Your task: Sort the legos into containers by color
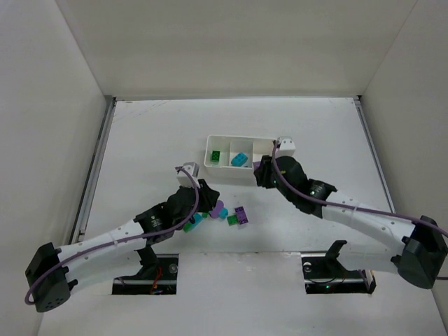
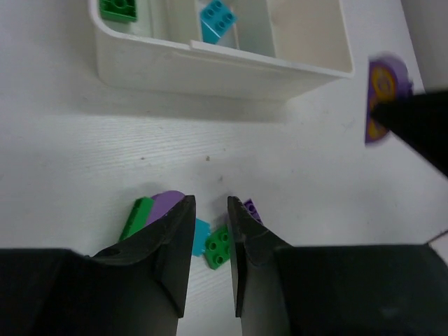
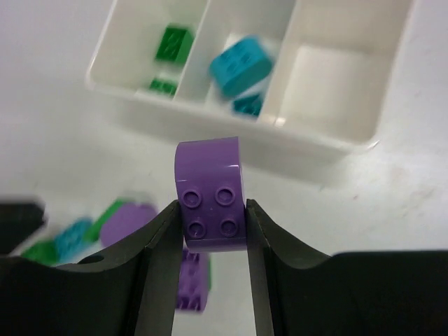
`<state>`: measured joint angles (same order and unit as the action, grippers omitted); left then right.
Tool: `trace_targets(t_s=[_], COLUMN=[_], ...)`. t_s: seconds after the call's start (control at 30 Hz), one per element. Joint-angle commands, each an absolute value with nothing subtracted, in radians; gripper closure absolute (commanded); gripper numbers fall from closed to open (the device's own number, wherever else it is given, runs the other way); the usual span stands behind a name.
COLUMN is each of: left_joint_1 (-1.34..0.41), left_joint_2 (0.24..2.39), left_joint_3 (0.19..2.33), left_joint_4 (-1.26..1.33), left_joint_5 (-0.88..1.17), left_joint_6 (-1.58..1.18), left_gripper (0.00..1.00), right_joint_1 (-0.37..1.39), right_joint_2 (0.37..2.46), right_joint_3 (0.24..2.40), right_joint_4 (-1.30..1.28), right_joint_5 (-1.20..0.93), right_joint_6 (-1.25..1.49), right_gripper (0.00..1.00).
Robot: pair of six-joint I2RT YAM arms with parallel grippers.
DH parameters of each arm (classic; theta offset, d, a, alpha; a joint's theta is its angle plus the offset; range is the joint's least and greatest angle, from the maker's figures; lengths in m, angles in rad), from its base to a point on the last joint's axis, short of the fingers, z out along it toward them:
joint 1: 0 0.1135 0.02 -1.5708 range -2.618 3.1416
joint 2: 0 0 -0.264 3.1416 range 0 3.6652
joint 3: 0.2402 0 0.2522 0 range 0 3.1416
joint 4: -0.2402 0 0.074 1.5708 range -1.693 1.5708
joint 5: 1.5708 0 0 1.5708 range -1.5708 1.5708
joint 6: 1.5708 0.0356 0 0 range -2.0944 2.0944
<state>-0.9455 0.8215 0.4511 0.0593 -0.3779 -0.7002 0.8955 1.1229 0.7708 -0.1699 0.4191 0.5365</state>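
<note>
While my left claw (image 2: pixel 210 210) hangs over the loose pile, my right claw (image 3: pixel 211 207) is clenched on a purple rounded brick (image 3: pixel 208 183) in front of the white tray (image 3: pixel 231 137).
My left fingers stand narrowly parted, gripping nothing, and they hide part of the heap; a green brick (image 2: pixel 219 246), a teal brick (image 2: pixel 201 236) and a purple dome (image 2: pixel 165 204) peek out around them. Farther back, the tray's left compartment holds a green lego (image 3: pixel 174 43) and the middle one a teal lego (image 3: pixel 241 63). Its near wall stands between those compartments and the held brick, which is near the tray's right end.
</note>
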Motion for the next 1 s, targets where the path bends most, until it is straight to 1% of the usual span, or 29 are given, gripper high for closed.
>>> trace_targets(t_s=[0.0, 0.17, 0.33, 0.6, 0.77, 0.97], left_joint_1=[-1.025, -1.102, -1.137, -1.131, -1.128, -1.122], left_joint_2=[0.83, 0.859, 0.873, 0.894, 0.956, 0.979], left_joint_3=[0.43, 0.402, 0.387, 0.364, 0.376, 0.383], left_joint_4=[0.156, 0.192, 0.21, 0.21, 0.215, 0.233], left_joint_5=[-0.383, -0.417, -0.428, -0.422, -0.422, -0.434], left_joint_6=[-0.663, -0.692, -0.707, -0.713, -0.732, -0.746], left_gripper=[0.78, 0.74, 0.73, 0.72, 0.71, 0.7], right_joint_1=[0.788, 0.671, 0.619, 0.605, 0.599, 0.599], right_joint_2=[1.207, 1.362, 1.442, 1.45, 1.497, 1.494], right_joint_3=[0.871, 1.003, 1.035, 1.006, 1.0, 0.997], right_joint_4=[-0.016, 0.018, 0.024, 0.046, 0.054, 0.072], right_joint_5=[0.407, 0.414, 0.426, 0.422, 0.408, 0.41], right_joint_6=[0.44, 0.4, 0.394, 0.39, 0.397, 0.397], right_gripper=[0.74, 0.73, 0.73, 0.72, 0.71, 0.65])
